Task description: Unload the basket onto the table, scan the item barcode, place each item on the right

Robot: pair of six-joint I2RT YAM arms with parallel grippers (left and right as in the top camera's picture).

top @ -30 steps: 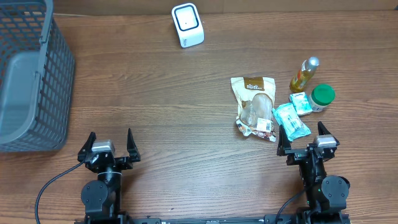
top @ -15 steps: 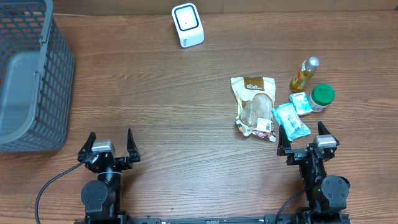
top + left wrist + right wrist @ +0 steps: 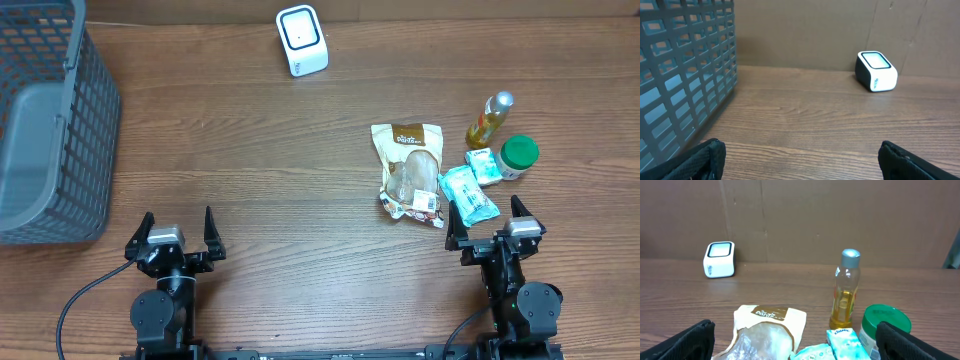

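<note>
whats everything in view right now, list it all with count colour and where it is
basket: one, grey, far left of the table
scanner: one, white, back centre
snack bag: one, beige and brown, lying right of centre
bottle: one, yellow liquid, silver cap, right of the bag
jar: one, green lid, just in front of the bottle
small packet: one, teal, left of the jar
large packet: one, teal, in front of the small one
table: one, brown wood
left gripper: one, black, open, near edge left
right gripper: one, black, open, near edge right, by the packets
</note>
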